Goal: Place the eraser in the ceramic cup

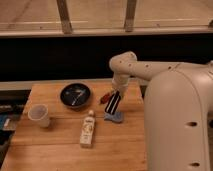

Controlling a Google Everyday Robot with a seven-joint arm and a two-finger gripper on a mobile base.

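gripper (118,93) over table (55,145) by blue-grey pad (116,118), black, white-striped fingers visible (113,104); fingers hide part of pad; black bowl (63,93) contents unclear; robot body (180,125) cut off at edge

No legible text, brand, number or sign anywhere. The bottle (87,132) lying on the table (50,150), below-right of the black bowl (64,93), has a darker label patch, but nothing on it can be made out. The claw's black fingers, right of the bowl, show plain white stripes only, no lettering. The claw (116,98) is right of the bowl, above the blue-grey pad, and has no other markings. The robot's white shell is also unmarked.
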